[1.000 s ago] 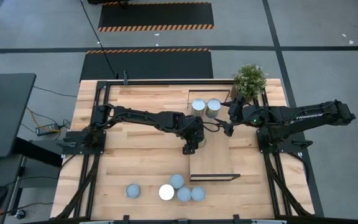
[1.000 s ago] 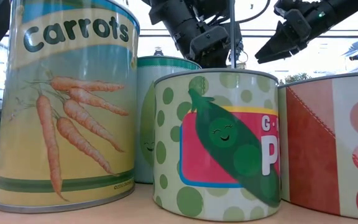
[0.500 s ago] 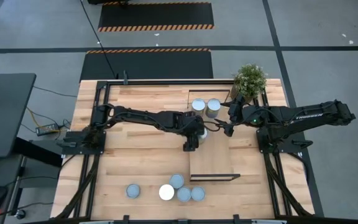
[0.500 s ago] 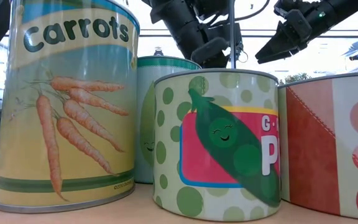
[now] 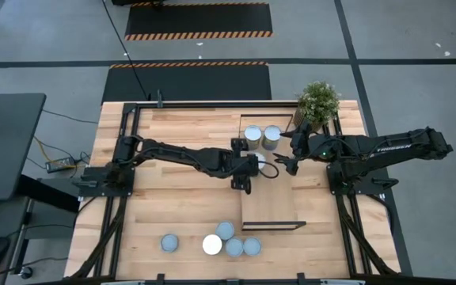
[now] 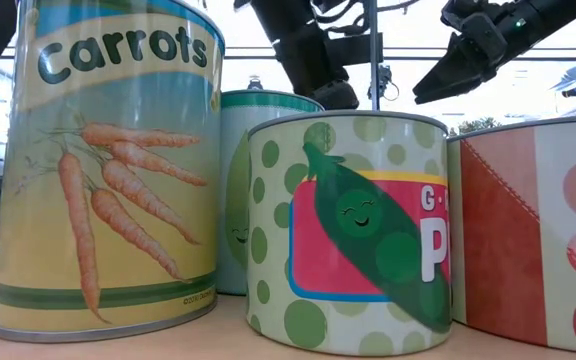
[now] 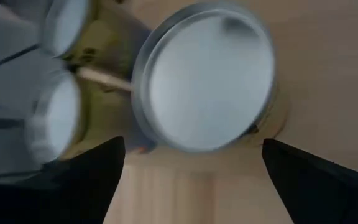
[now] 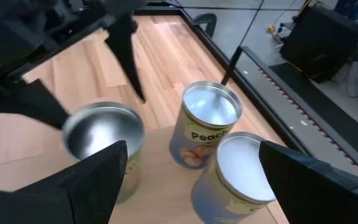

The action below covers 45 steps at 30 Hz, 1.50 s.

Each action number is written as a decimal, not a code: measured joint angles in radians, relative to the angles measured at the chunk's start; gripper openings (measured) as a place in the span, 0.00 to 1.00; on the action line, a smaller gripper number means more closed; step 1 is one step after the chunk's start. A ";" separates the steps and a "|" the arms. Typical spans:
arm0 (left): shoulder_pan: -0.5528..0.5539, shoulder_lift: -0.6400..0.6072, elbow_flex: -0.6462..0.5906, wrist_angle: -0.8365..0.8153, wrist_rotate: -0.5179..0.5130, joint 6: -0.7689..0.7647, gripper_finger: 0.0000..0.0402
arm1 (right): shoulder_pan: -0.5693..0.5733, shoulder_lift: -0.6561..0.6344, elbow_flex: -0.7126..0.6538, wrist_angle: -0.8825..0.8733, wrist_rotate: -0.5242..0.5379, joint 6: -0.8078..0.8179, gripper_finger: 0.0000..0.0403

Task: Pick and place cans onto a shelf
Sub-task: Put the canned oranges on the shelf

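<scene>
Your left gripper (image 5: 246, 165) hangs open right over a can (image 7: 204, 76) that stands upright on the shelf (image 5: 279, 207). Its fingers (image 7: 73, 180) are spread wide with nothing between them, so the can looks set down and let go. Two more cans (image 5: 261, 136) stand side by side just past it, near the shelf's far end and close to the plant (image 5: 318, 101). They look packed at that end to leave the rest of the board free.

Your right gripper (image 5: 285, 162) waits on the other side of that can, open too, holding nothing.

The two grippers are close together, so lift straight up before you swing away. Five cans (image 5: 212, 241) wait back on the table (image 5: 172, 198), well apart from both grippers. There is bare shelf on the near side for them.
</scene>
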 joint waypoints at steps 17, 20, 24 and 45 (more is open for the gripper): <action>-0.064 -0.004 -0.002 -0.004 -0.067 -0.046 0.90 | 0.117 0.043 -0.007 -0.071 -0.003 0.133 0.93; -0.063 -0.004 -0.002 0.004 -0.120 -0.101 0.88 | 0.130 0.093 -0.019 -0.078 0.022 0.158 0.93; -0.063 -0.004 -0.002 0.005 -0.243 -0.153 0.85 | 0.133 0.152 -0.019 -0.073 0.066 0.177 0.93; -0.029 -0.008 -0.004 -0.012 -0.267 -0.130 0.82 | 0.145 0.338 -0.021 0.053 0.120 0.184 0.93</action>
